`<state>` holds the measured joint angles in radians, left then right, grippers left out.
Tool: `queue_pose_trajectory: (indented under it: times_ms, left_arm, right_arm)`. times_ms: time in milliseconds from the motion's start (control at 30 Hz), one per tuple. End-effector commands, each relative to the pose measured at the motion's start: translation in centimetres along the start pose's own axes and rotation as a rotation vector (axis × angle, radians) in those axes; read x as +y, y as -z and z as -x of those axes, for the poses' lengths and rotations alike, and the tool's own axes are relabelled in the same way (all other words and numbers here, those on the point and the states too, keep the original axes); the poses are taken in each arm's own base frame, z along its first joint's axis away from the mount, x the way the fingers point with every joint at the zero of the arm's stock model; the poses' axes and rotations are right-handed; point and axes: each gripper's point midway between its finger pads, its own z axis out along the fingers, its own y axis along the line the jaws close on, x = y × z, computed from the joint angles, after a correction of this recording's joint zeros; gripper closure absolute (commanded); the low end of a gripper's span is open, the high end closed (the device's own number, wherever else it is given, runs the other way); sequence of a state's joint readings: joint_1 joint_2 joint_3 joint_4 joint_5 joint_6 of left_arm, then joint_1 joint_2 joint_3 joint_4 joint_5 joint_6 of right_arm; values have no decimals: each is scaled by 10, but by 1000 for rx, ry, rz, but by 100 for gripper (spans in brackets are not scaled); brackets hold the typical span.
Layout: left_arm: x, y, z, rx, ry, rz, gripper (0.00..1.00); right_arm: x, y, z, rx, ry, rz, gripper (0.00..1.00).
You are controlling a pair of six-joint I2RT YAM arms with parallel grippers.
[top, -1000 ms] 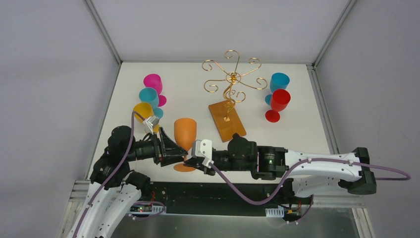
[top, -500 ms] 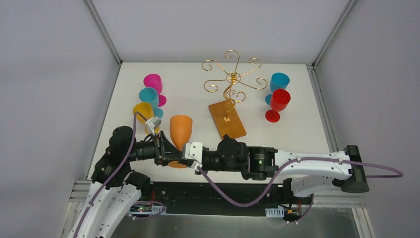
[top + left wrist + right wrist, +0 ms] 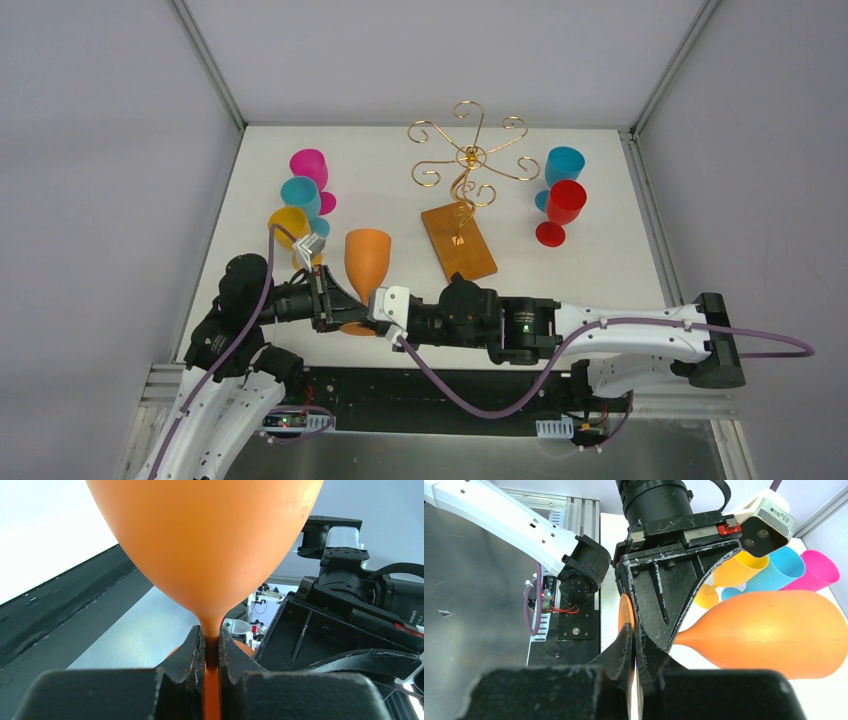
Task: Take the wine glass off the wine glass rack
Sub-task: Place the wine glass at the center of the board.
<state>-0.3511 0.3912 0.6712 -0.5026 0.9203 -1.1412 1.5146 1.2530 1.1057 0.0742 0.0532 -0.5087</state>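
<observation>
**Glass off the rack, both hands on it**

The orange wine glass (image 3: 367,258) hangs free of the wine glass rack (image 3: 462,190), at 8 o'clock from it above the desk (image 3: 610,262). My left hand (image 3: 211,655) is clamped on its stem. My right hand (image 3: 634,652) pinches its foot. I judge only the set-down remains.

Smooth matt plastic wine glass (image 3: 210,545); scuffed black plastic left gripper (image 3: 211,647); beyond it, wine glass rack (image 3: 458,250) of shiny gold wire on wood.

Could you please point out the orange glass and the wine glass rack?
orange glass (image 3: 368,262): top external view, on its bowl.
wine glass rack (image 3: 466,256): top external view, on its wooden base.
</observation>
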Motion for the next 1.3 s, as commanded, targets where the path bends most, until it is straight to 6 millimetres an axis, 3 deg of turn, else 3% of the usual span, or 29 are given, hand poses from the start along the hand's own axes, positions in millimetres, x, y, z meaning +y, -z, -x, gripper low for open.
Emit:
queue_pose_trajectory:
  times_ms: [0,67,167,300,567,800,1000,1267]
  left_arm:
    - [-11,3,-4,28,-60,-54,100]
    - [-12,4,-5,31,-75,-61,100]
    - [-10,4,-7,41,-91,-62,100]
    - [-6,3,-8,49,-111,-61,100]
    - [-3,9,-27,141,-230,-115,100]
    - [-6,21,-50,242,-342,-198,100]
    - [-13,33,-66,310,-427,-269,100]
    - [-13,38,-75,323,-473,-294,100]
  right_arm:
    - [-8,9,31,-94,-42,-33,100]
    - [-8,13,30,-86,-62,-35,93]
    - [-7,20,28,-74,-87,-35,72]
    - [-6,39,36,-81,-152,-26,60]
    - [-30,76,42,-2,-314,-166,58]
    - [-54,92,43,62,-417,-270,55]
    - [-79,100,51,43,-629,-224,54]
    - [-76,94,52,90,-789,-76,53]
